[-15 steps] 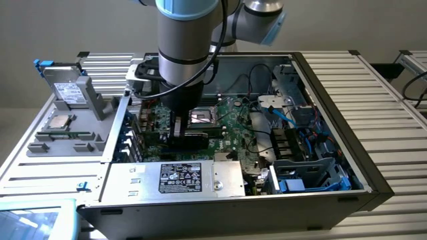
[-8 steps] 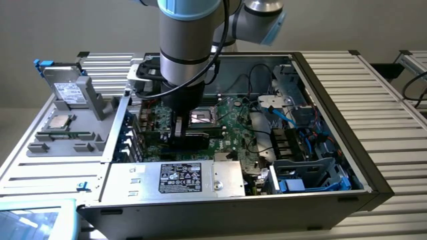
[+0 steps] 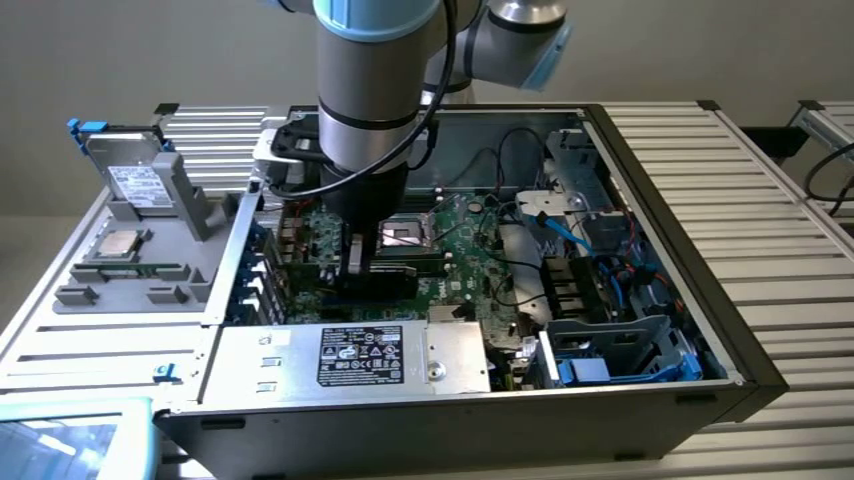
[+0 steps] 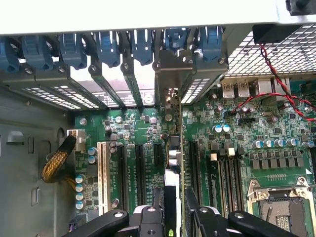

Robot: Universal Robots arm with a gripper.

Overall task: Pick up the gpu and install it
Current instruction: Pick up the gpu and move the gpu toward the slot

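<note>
Bench (image 3: 781, 190) carries open computer case (image 3: 747, 350), motherboard (image 3: 461, 240) flat on its floor. Arm (image 3: 374, 90) reaches straight down over motherboard, wrist vertical. Gpu (image 4: 174, 150) stands on edge above motherboard, between expansion slots (image 4: 139, 168) and CPU socket (image 4: 281, 207). Long axis runs along slots, bracket end toward case rear wall. Claw (image 4: 173, 210) clamped on gpu, one finger on each face. Slots on side away from socket empty; memory slots close on socket side. Seating in slot: cannot tell.

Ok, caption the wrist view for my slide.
Gripper holding the gpu edge-on over the motherboard, bracket toward the blue slot latches.
</note>
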